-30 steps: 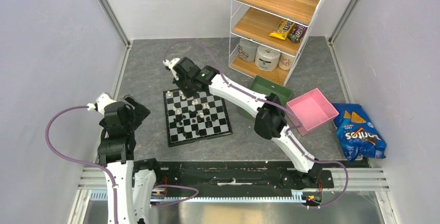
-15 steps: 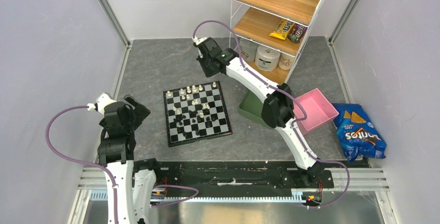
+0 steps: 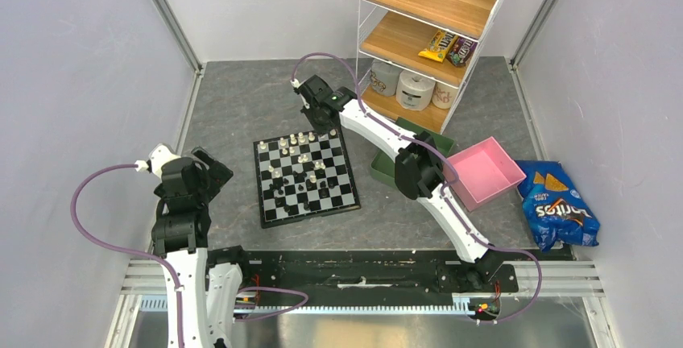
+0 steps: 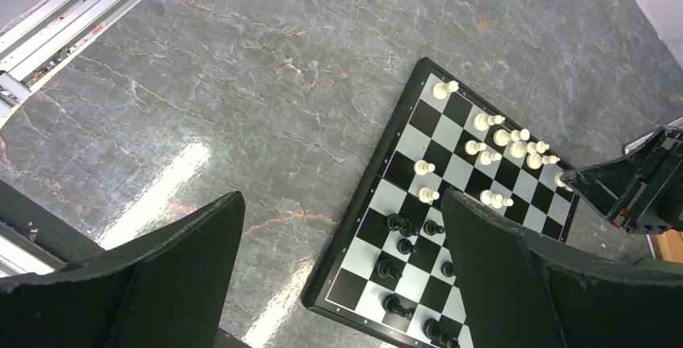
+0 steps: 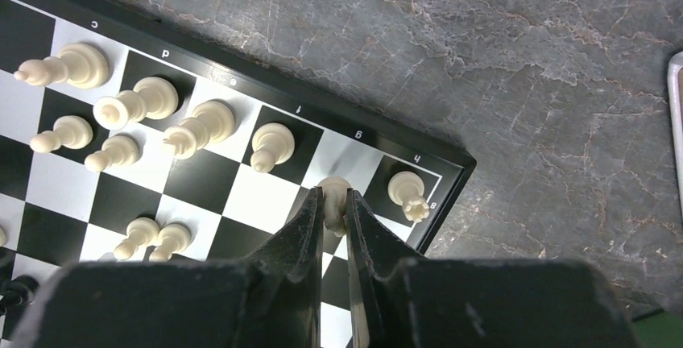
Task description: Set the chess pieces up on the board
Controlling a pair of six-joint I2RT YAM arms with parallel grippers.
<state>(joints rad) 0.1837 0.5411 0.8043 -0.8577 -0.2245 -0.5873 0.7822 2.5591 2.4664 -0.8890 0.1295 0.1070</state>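
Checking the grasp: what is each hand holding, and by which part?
Right hand pinches a cream-white chess piece by its sides, near one end. Left hand: nothing.

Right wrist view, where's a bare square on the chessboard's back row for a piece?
The white g square, between cream-white chess pieces on f and h, is bare; the right gripper holds another piece by it. Leftward the row is crowded.
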